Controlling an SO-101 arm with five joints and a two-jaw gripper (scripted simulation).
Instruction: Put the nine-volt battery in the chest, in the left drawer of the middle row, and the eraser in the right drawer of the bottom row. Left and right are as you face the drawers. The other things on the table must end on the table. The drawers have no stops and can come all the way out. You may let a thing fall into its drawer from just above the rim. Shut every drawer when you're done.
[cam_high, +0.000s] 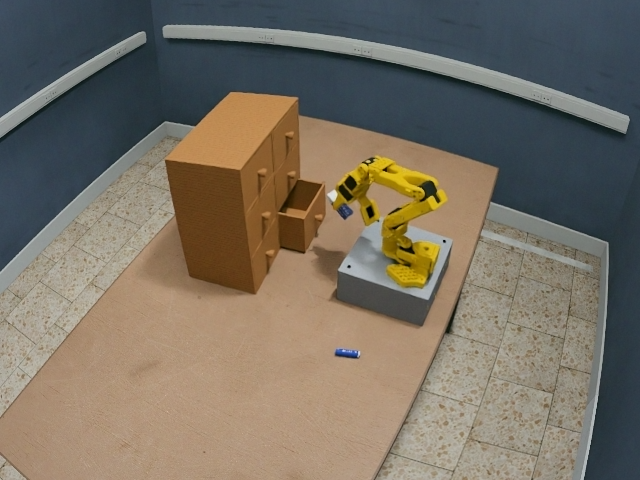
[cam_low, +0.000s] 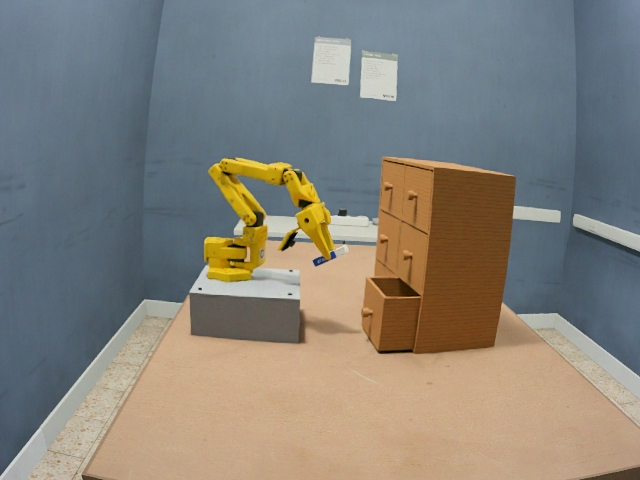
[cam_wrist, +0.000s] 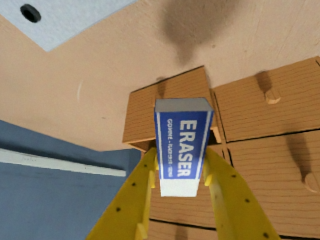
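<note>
My gripper (cam_high: 347, 204) (cam_low: 327, 254) (cam_wrist: 180, 167) grasped the eraser (cam_high: 343, 208) (cam_low: 332, 255) (cam_wrist: 182, 145) short of the open drawer (cam_high: 298, 230) (cam_low: 399, 321); releasing early could drop it outside.

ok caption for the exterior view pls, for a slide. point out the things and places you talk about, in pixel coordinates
Yellow arm gripping an eraser (cam_high: 342, 207) (cam_low: 325, 258) (cam_wrist: 183, 145) near the open bottom drawer (cam_high: 302, 230) (cam_low: 399, 322) of a wooden chest (cam_high: 217, 222) (cam_low: 465, 258) (cam_wrist: 270, 165).

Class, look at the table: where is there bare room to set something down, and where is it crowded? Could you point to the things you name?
Free: the wide stretch of table before the blue battery (cam_high: 347, 353), on the side away from the gray base (cam_high: 379, 302) (cam_low: 245, 317). Crowded: the narrow gap between that base and the open bottom drawer (cam_high: 292, 232) (cam_low: 400, 322), with the gripped eraser (cam_high: 343, 209) (cam_low: 324, 258) (cam_wrist: 183, 145) above.
</note>
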